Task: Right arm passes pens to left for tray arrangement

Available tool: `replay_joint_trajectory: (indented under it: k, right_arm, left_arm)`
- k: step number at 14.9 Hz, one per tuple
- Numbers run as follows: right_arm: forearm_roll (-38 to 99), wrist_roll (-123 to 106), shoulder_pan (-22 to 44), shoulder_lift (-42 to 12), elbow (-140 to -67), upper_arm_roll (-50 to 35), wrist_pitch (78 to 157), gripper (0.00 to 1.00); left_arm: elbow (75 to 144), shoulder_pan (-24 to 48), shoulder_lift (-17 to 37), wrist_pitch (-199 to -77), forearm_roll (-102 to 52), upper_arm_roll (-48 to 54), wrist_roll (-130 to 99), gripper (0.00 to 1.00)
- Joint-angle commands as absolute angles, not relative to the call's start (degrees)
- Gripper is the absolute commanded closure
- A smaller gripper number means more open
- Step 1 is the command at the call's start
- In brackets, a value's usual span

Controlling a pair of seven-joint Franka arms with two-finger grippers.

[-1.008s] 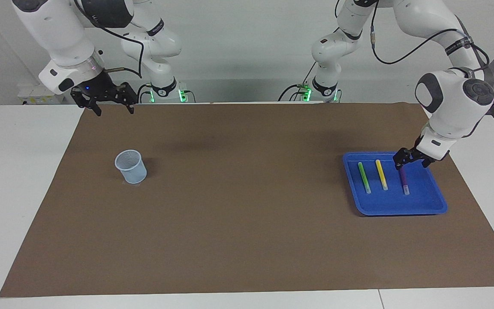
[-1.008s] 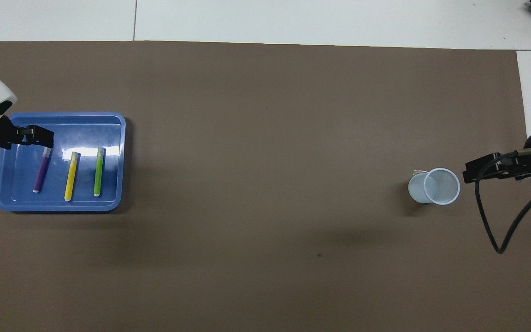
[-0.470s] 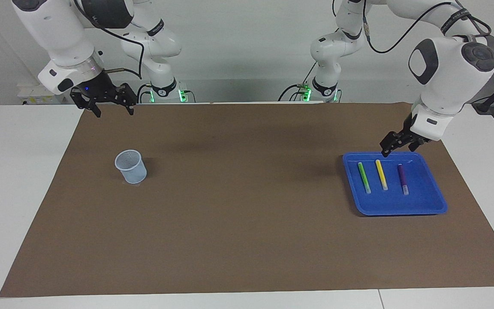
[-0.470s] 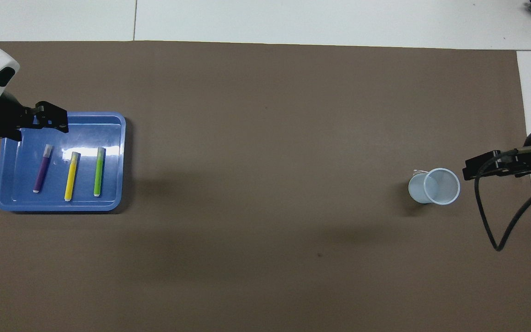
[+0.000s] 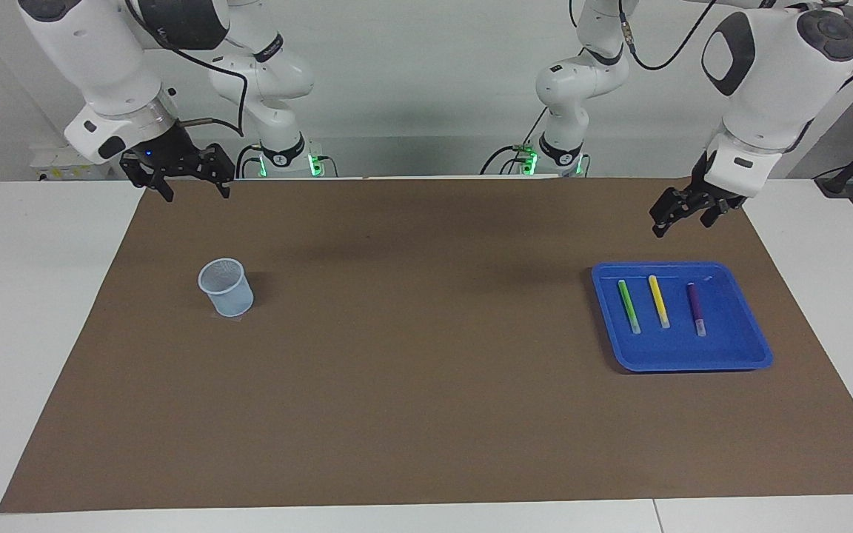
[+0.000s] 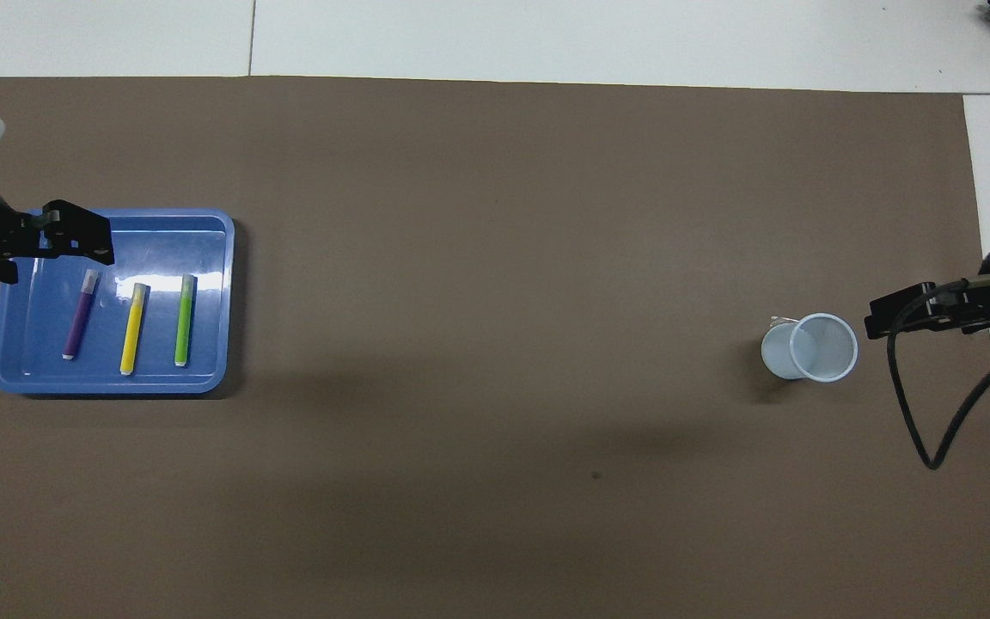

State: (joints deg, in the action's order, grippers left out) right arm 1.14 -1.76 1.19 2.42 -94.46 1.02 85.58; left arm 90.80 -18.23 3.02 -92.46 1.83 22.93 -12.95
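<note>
The blue tray [image 5: 734,344] [image 6: 203,249] lies at the left arm's end of the table. In it three pens rest side by side: green [image 5: 629,306] [image 6: 184,320], yellow [image 5: 658,301] [image 6: 133,329] and purple [image 5: 696,309] [image 6: 78,314]. My left gripper [image 5: 682,222] [image 6: 102,240] hangs open and empty, well up in the air over the tray, touching no pen. At the right arm's end, my right gripper [image 5: 197,191] [image 6: 880,316] with its blue light waits, open and empty, above the mat's edge beside the cup.
A pale blue mesh cup [image 5: 226,287] [image 6: 811,346] stands upright on the brown mat [image 5: 426,385] toward the right arm's end. A black cable [image 6: 925,430] loops down from the right wrist. White table borders the mat.
My left gripper has risen higher over the tray, still open and empty. The pens lie where they were. The right arm has barely moved.
</note>
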Motion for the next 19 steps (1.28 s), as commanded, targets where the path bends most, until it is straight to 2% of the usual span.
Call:
replay_joint_trajectory:
  k: [1, 6, 8, 11, 16, 19]
  right_arm:
    - [0.2, -2.3, 1.5, 2.9, -95.0, 1.4, 85.2, 0.0]
    - [0.3, -2.2, 1.5, 2.9, -95.0, 1.4, 85.8, 0.0]
    - [0.4, -2.0, 1.5, 2.9, -95.0, 1.3, 86.0, 0.0]
    - [0.6, -2.1, 1.5, 2.9, -95.1, 1.2, 86.0, 0.0]
    - [0.7, -2.0, 1.3, 3.0, -95.9, 1.3, 88.1, 0.0]
    - [0.7, -2.0, 1.1, 3.0, -95.9, 1.3, 88.2, 0.0]
  left_arm:
    - [89.4, -15.0, 1.7, -89.6, 1.0, 19.3, -13.3, 0.0]
    - [89.2, 2.2, -1.1, -88.5, -0.5, 0.1, -12.8, 0.0]
    - [89.3, 6.2, -1.7, -88.3, -0.5, -5.3, -12.7, 0.0]
    - [90.1, 5.0, -1.8, -89.1, -0.5, -4.7, -11.3, 0.0]
    - [95.3, 4.3, -4.3, -93.3, -0.8, -1.4, -11.3, 0.0]
    - [96.7, -0.2, -4.7, -94.8, -0.9, 3.3, -11.3, 0.0]
